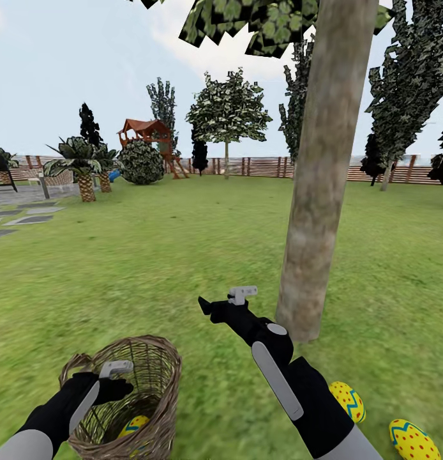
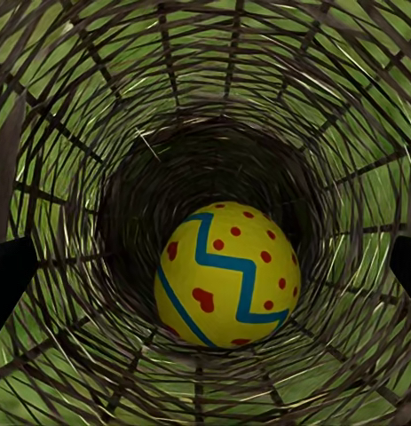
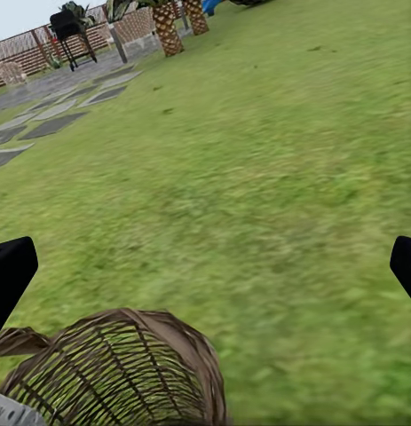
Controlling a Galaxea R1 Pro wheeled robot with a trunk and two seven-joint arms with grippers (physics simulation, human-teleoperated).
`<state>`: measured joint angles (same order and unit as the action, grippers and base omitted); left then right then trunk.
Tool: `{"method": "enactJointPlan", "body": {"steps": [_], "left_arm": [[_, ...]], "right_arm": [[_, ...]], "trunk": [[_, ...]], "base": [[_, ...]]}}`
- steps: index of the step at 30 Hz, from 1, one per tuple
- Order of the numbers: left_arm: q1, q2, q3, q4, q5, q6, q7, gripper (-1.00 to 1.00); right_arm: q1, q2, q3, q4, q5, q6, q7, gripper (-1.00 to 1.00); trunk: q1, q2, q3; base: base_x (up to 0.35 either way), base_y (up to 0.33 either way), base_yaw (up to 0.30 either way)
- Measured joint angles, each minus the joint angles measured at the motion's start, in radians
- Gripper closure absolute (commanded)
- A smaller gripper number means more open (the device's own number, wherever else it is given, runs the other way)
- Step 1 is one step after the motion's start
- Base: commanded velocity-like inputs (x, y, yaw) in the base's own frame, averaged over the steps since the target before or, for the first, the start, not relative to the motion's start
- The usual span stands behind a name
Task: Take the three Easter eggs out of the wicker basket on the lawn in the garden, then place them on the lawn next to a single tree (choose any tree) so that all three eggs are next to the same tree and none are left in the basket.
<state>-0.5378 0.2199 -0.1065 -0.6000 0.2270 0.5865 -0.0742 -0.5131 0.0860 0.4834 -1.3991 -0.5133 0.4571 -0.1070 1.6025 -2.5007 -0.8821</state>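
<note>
In the garden, the left claw (image 1: pixel 117 377) reaches into the mouth of the wicker basket (image 1: pixel 154 370) standing upright on the lawn (image 1: pixel 183 255), its fingers spread wide and gripping nothing. One yellow Easter egg (image 2: pixel 227 273) rests deep inside the basket. Two more eggs (image 1: pixel 348 400) (image 1: pixel 413 439) lie on the grass near the foot of the grey-tan tree (image 1: pixel 320 191). The right claw (image 1: pixel 221 305) hovers over the grass beside the trunk, open and empty.

Red-roofed playset (image 1: pixel 147 135) — round bush (image 1: pixel 142 163) beside
</note>
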Motion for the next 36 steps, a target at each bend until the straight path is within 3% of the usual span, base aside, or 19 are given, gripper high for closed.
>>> {"method": "enactJointPlan", "body": {"steps": [13,36], "left_arm": [[0.000,0.000,-0.029,0.001,-0.002,0.000,0.001,-1.00],[0.000,0.000,-0.035,0.001,-0.002,0.001,0.001,-1.00]], "right_arm": [[0.000,0.000,0.000,0.000,0.000,0.000,0.000,-1.00],[0.000,0.000,0.000,0.000,-0.002,0.000,-0.001,-1.00]], "trunk": [[0.000,0.000,0.000],[0.000,0.000,0.000]], "base": [[0.047,0.000,0.000],[0.067,0.000,0.000]]}}
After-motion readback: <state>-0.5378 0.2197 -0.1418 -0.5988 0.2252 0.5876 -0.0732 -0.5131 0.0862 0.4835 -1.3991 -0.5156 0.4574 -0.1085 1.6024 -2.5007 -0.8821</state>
